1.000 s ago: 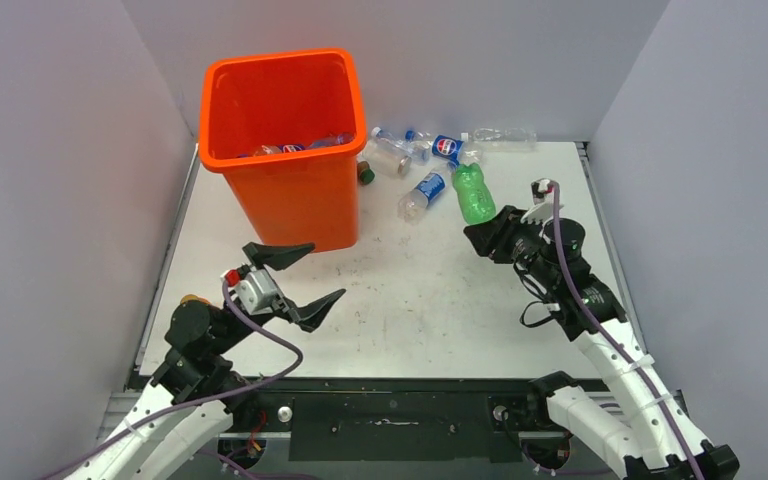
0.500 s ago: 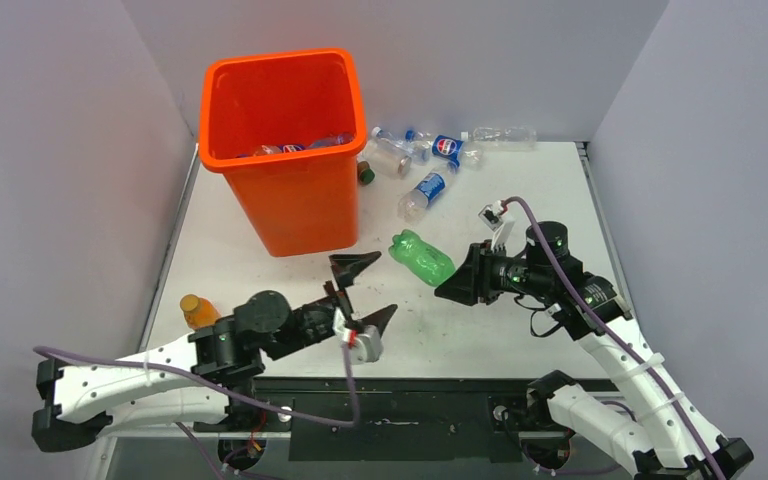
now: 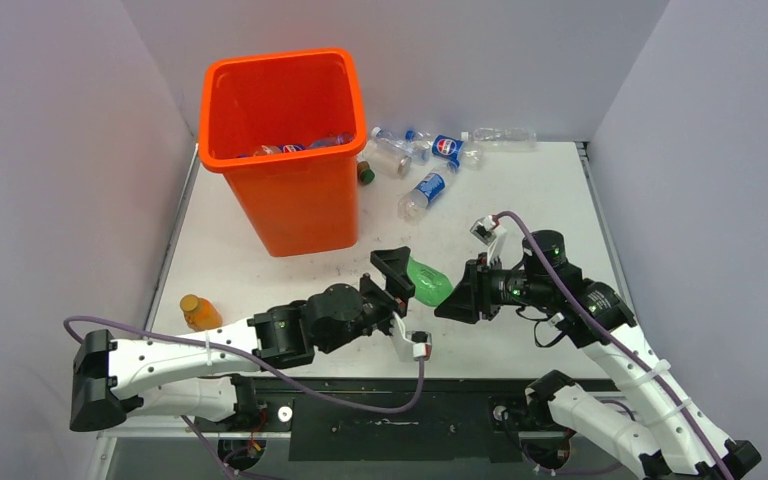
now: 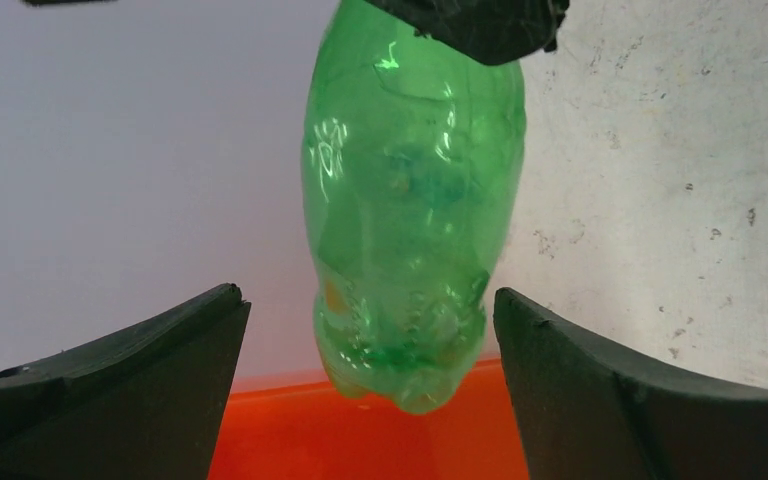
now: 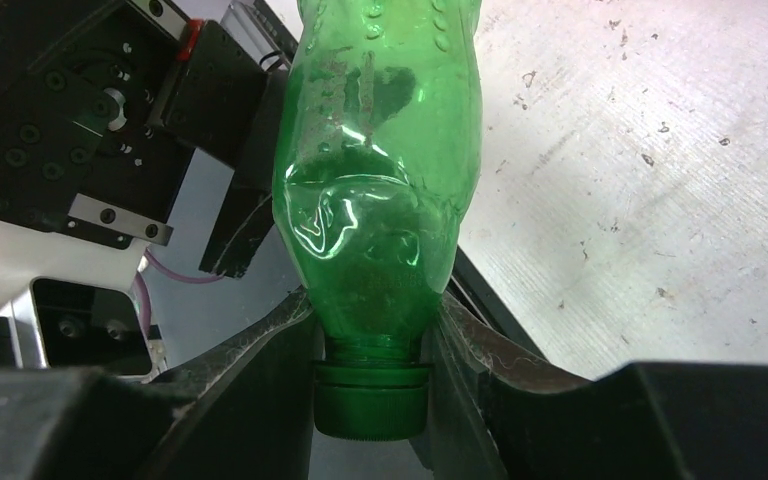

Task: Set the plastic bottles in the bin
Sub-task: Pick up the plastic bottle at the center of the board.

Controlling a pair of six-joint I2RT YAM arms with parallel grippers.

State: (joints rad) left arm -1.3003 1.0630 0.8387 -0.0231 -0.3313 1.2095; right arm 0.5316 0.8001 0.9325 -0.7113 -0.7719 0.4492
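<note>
top: high, near side, looking down | wrists: close-up, facing each other | shared: green bottle

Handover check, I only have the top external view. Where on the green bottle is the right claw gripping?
Observer: Right wrist view shows the right claw pinching the green bottle at its neck, right beside the cap.
Operator: Left claw on it?
Observer: No. In the left wrist view, the left claw is open and straddles the bottle's base, with a gap on each side.
</note>
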